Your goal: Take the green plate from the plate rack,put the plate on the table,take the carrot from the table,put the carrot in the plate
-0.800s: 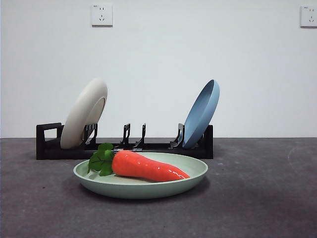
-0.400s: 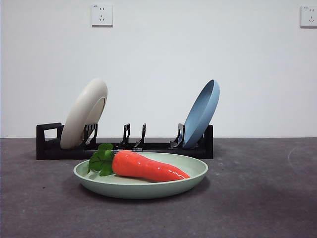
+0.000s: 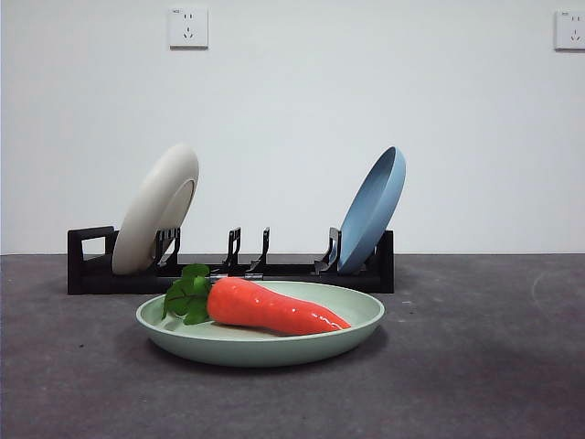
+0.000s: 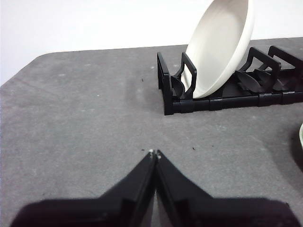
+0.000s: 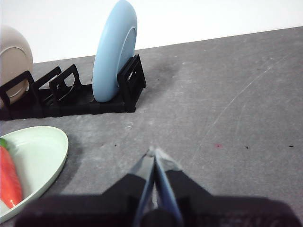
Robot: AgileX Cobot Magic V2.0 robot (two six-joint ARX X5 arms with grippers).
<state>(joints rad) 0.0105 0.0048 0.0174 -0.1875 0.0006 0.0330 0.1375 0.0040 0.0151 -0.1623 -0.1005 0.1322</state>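
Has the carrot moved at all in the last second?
No. The carrot lies in the green plate, in the same spot before the plate rack.

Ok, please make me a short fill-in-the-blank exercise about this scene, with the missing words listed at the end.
1. The carrot lies in the ______ plate.
2. The plate rack holds the cream-white plate and the ______ plate.
3. The green plate rests on the table, in ______ of the rack in the front view.
4. The left gripper and the right gripper both have their jaws ______.

Missing words: green; blue; front; shut
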